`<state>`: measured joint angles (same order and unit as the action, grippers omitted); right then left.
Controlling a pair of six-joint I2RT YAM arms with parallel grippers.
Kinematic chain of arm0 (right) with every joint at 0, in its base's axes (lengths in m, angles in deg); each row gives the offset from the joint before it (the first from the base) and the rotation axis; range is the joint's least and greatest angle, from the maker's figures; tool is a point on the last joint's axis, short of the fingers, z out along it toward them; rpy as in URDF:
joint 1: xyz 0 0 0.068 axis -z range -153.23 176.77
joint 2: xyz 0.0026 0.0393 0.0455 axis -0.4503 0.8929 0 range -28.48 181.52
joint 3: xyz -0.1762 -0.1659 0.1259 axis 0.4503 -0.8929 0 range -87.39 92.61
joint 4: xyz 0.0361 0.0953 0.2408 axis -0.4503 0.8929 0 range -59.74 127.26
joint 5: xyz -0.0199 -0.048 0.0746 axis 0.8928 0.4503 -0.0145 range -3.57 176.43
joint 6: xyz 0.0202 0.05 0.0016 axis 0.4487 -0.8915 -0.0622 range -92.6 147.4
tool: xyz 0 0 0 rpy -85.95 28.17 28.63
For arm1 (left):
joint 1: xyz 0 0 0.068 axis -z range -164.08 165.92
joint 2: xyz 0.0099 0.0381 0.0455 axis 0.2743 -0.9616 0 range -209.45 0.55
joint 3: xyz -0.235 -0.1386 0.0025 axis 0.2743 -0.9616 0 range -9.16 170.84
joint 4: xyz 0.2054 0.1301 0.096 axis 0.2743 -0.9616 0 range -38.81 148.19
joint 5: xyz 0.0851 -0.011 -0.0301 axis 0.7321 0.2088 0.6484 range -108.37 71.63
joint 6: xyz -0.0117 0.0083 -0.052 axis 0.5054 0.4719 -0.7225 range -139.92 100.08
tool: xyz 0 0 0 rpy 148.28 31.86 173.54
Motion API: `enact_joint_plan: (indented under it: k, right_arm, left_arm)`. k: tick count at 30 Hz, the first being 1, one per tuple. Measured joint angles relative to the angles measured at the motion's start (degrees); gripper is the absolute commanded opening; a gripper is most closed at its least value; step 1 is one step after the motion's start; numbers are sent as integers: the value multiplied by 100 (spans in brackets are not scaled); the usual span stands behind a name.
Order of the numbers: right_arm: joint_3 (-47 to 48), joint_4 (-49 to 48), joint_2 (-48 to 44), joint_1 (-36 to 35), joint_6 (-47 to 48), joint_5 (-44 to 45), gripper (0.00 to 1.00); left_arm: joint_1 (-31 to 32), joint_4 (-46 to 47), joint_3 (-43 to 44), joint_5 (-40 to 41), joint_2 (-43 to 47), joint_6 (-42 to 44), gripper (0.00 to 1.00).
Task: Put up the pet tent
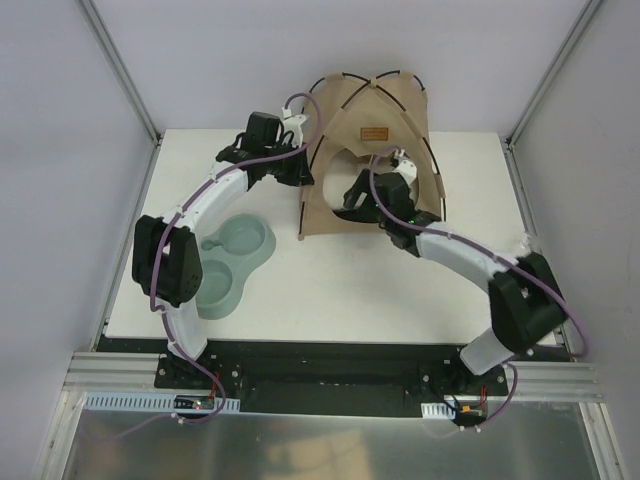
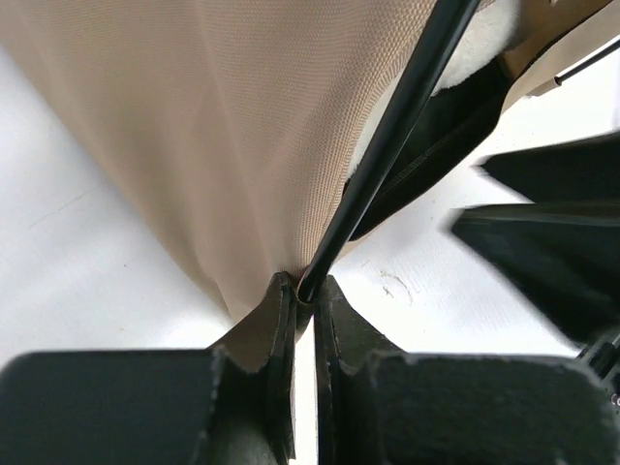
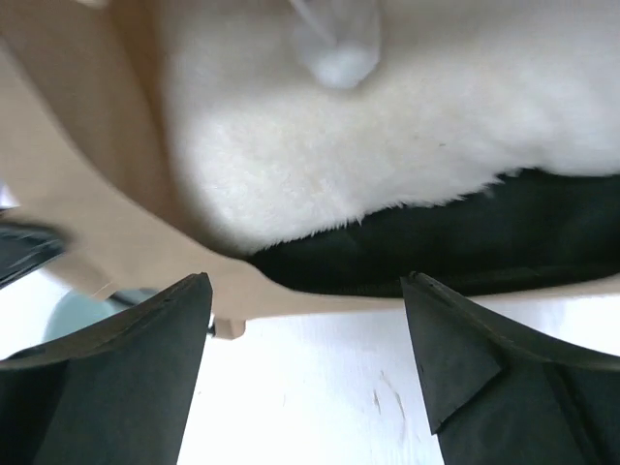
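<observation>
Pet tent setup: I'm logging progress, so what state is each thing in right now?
Pet tent: standing upright.
Left gripper: shut on the pole at the tent's left front edge, partway up.
Right gripper: open, empty, at the tent's doorway.
Cushion: lying inside the tent.
Double bowl: nothing visible in it.
</observation>
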<state>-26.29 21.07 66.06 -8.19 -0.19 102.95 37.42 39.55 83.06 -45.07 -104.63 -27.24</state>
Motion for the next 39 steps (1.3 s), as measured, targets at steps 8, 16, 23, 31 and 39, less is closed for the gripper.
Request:
enact_joint_plan:
  k: [8, 16, 23, 31, 39]
  right_arm:
    - [-256, 1543, -2426, 369, 26, 1202, 98]
    - [-258, 3008, -3086, 1982, 24, 2859, 98]
    - [-173, 3519, -2481, 3884, -7, 2900, 98]
    - [341, 3832, -721, 4892, -66, 2310, 99]
    - [358, 3713, -125, 5407, 33, 1388, 98]
  left_arm:
    - [-22, -136, 42, 55, 59, -85, 34]
    - [-24, -544, -72, 345, 728, -205, 71]
    - [-24, -780, -243, 796, 1521, -184, 94]
    - [-24, -1084, -249, 1121, 1834, -146, 99]
    - [-24, -1139, -249, 1207, 1958, -144, 99]
